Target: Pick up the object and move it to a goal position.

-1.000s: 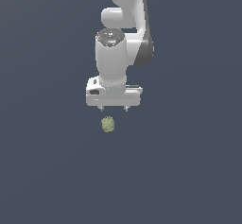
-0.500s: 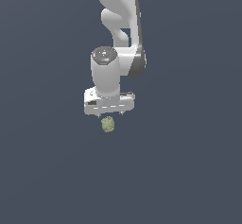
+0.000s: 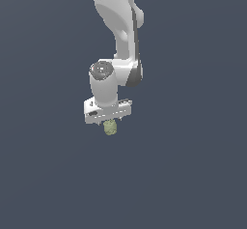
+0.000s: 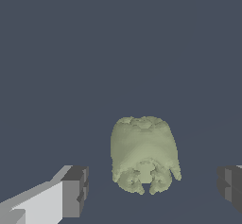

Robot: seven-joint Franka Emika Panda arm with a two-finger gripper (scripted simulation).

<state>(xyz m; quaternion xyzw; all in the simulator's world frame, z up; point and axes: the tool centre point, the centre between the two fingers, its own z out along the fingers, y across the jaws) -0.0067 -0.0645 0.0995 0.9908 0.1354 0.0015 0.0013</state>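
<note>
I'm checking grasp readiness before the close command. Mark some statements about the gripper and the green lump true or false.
1. The gripper is open. True.
2. The object lies between the fingers. True.
3. The fingers already pinch the object. False: in the wrist view a gap shows on each side.
4. The object is red. False: it is pale olive green.
5. Several objects lie under the gripper. False: only one lump shows.
</note>
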